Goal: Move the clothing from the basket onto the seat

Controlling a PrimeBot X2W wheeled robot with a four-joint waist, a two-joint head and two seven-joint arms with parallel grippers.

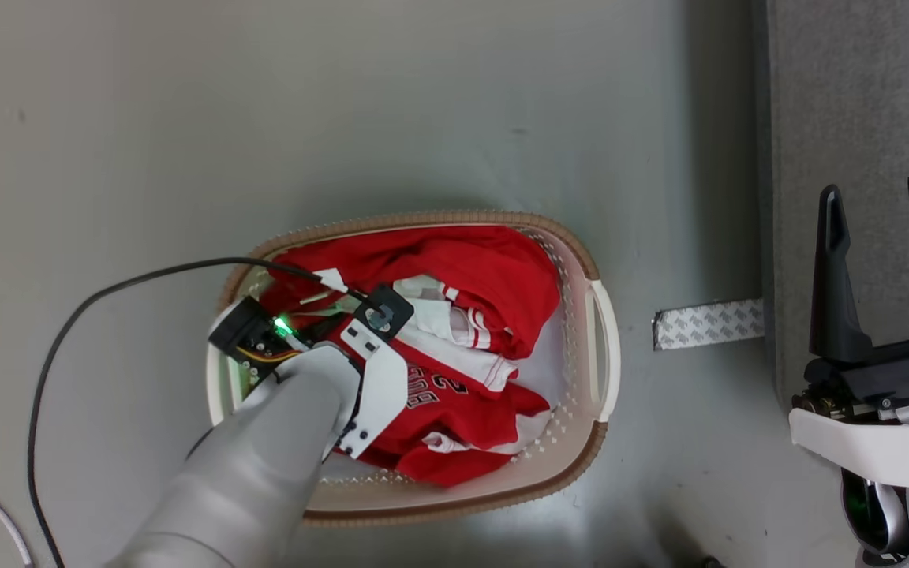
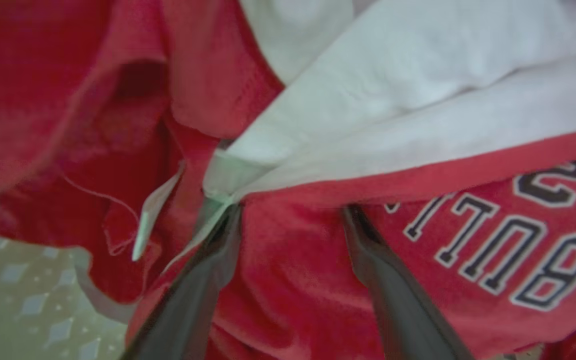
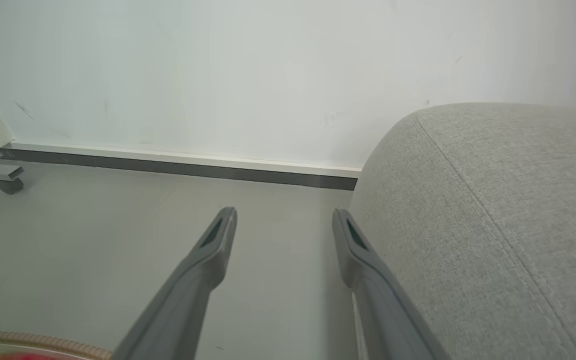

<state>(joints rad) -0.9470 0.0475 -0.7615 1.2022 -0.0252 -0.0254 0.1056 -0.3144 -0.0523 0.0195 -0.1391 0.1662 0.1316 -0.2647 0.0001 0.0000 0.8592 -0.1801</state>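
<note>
The left end effector (image 2: 290,220) is spread wide, holding nothing, pushed down into the red jersey (image 1: 486,268) lying crumpled in the basket (image 1: 604,331). The right end effector (image 1: 877,189) hangs open and empty by the sofa (image 1: 857,95), at right. Closing here may pinch only a thin fold, which could slip free.

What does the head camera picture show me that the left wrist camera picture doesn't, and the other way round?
Head view: the oval basket standing on the floor, the grey seat at the right, a tape strip, and the right gripper, open, away from the basket. Left wrist view: the left gripper close up, fingers spread, tips pressed into red fabric, plus a loose thread. Both: the red jersey with its dark lettering, and the basket's perforated wall.
</note>
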